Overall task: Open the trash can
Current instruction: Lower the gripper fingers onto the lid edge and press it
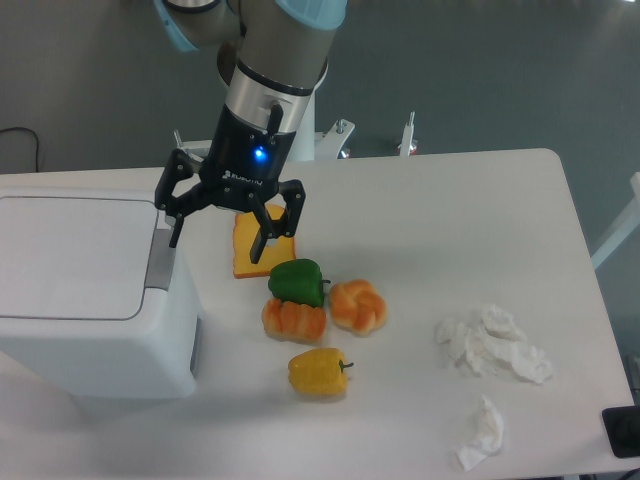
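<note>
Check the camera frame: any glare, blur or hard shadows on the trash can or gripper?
Camera view: even soft light, faint shadows; the white trash can lid is bright but its edges read; the open gripper is slightly soft; its blue LED glows without flare.

Gripper (217,242) (spread) between trash can (80,290) and bread (262,242).

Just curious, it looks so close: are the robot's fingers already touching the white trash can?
Cannot tell. In the camera view one of the fingers overlaps the trash can's lid edge, but its height above it isn't visible.
</note>
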### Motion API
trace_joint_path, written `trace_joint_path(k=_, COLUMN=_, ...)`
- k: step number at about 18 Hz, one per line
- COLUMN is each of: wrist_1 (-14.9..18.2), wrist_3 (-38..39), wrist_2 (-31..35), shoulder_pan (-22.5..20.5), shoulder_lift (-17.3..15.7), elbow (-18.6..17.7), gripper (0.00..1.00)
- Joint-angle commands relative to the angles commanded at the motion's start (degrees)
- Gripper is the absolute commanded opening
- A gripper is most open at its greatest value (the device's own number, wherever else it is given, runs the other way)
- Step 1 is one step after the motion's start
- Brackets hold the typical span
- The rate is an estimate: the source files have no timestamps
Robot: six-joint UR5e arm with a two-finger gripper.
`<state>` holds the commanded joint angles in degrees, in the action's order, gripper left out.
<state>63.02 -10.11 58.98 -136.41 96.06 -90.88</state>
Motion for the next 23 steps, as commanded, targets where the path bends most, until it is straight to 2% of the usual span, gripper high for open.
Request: trace_joint_path(k=23, wrist_1=-0.09, wrist_3=-0.53, wrist_2=0.0, shoulder_pan=0.79, shoulder_lift=1.5, elbow=-0.26, gripper=1.0)
